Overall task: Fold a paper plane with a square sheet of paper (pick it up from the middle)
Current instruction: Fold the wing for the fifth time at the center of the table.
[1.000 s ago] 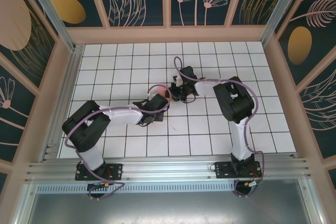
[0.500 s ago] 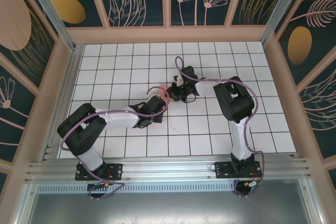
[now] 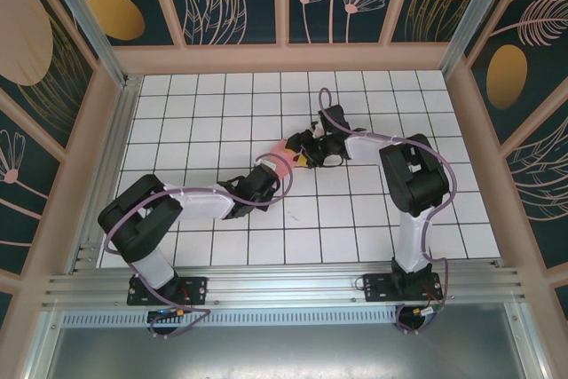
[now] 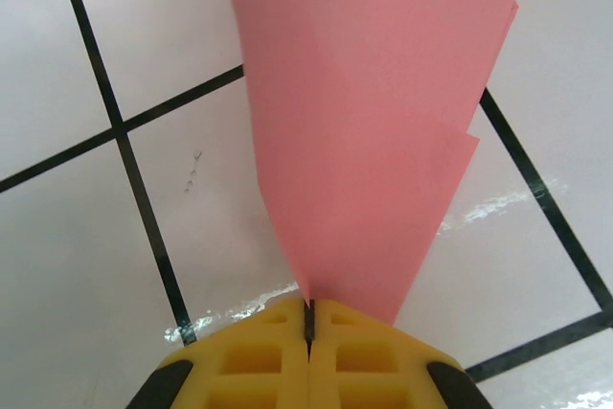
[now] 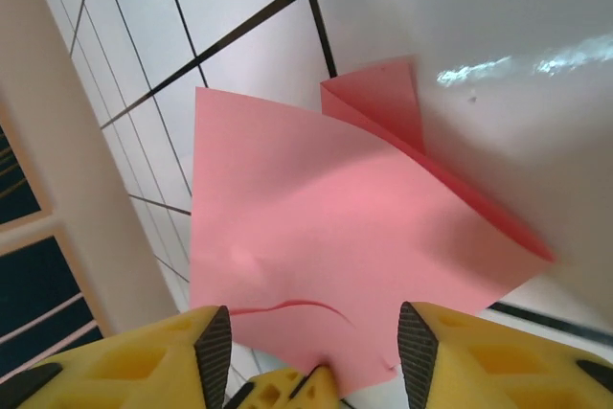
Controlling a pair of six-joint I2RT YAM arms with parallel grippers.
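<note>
No lettering, label, brand, number or sign is legible on any surface here

paper (image 3: 285, 147) over table (image 3: 222, 113) centre, left claw (image 3: 276, 164) near-left of it, right claw (image 3: 303, 153) right

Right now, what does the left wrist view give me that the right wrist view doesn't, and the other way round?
Left wrist: the left tool shut, fingers together, pinching the narrow end of the paper, whose stacked layer edges step down its right side. Right wrist: the right tool with fingers apart, the paper spreading broad between them, a folded flap behind its top edge, and the wall at left. Both: pink paper over white tiles with black lines.
</note>
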